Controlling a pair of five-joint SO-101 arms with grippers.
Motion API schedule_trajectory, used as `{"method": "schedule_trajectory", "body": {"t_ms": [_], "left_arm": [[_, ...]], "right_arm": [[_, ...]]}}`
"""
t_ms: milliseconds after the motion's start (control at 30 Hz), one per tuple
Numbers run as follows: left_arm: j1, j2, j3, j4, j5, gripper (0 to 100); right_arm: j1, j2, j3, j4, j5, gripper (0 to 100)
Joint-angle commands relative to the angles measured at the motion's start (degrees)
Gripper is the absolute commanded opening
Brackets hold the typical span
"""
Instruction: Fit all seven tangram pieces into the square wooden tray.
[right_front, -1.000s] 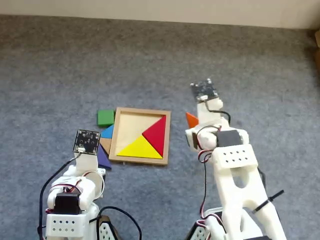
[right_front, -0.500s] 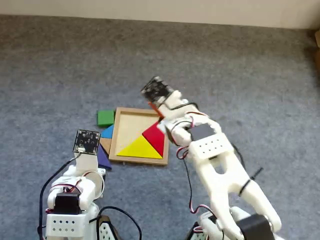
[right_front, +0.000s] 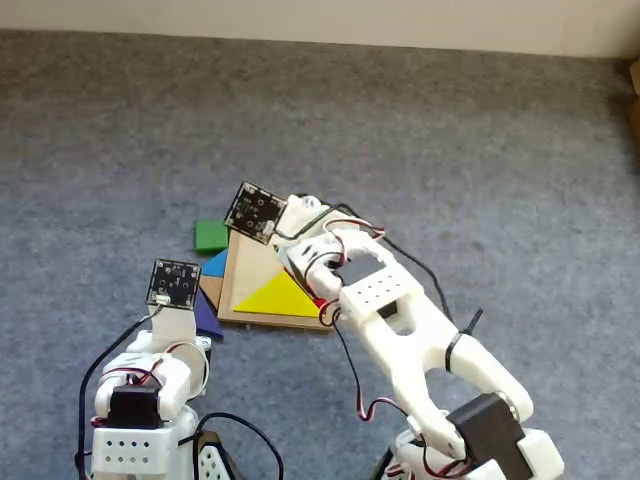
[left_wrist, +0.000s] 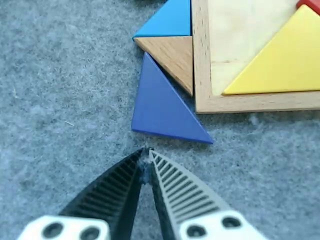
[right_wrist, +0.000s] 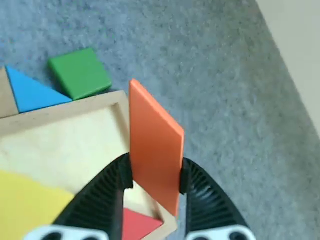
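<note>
Between my right pincer's (right_wrist: 155, 172) fingers: the orange piece (right_wrist: 152, 140), a flat face toward the camera, with a pad pressed against each of two opposite edges. So that pincer is pinching it, not spread.
Right under that pincer: the far corner of the square wooden tray (left_wrist: 250, 102), bare wood below the piece.
Just past the orange piece's top edge: the green square (right_wrist: 80, 72), lying outside the tray on the desk (left_wrist: 50, 100).
Already in the tray: the yellow triangle (left_wrist: 280, 60) and the red triangle (right_wrist: 137, 225), touching each other on the side of the floor nearer the arms.
Left pincer (left_wrist: 146, 155): pressed together with nothing in it, tips down at the grey felt.
Just ahead of its tips: a corner of the dark blue triangle (left_wrist: 160, 110). Beyond that are the plain wood triangle (left_wrist: 172, 57) and the light blue triangle (left_wrist: 167, 22), all flat against the tray's outer rim.
How I reckon the orange piece handles: light, stiff painted wood. It won't bend or crush, but it looks slick, so it could pivot in the grip if I only hold it near one end.
Where I'd hold it: across two opposite edges, nearer the middle than now. I'd only have to level it and lower it to seat it.
Loose flat pieces: thin and sitting in the felt, so probably fiddly. I'd pinch across two opposite edges instead of trying to get under them.
</note>
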Motion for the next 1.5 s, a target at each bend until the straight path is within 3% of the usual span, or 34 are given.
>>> {"method": "schedule_trajectory", "body": {"t_ms": [0,400,733,967,1467], "left_arm": [[-0.5,-1.4,1.1,0.3,-0.4,1],[-0.5,-1.4,1.1,0.3,-0.4,1],[-0.5,-1.4,1.1,0.3,-0.4,1],[-0.5,-1.4,1.1,0.3,-0.4,1],[-0.5,-1.4,1.1,0.3,-0.4,1]], "right_arm": [[-1.4,-0.8,0.4,-4.6,0.7,0.5],[-2.2,-0.6,3.3,-5.0,0.7,0.6],[-2.1,8.3,2.8,-5.0,0.6,0.8],[-2.1,8.5,3.1,-5.0,0.4,9.9],[-2.2,8.4,3.1,-5.0,0.3,10.4]]}}
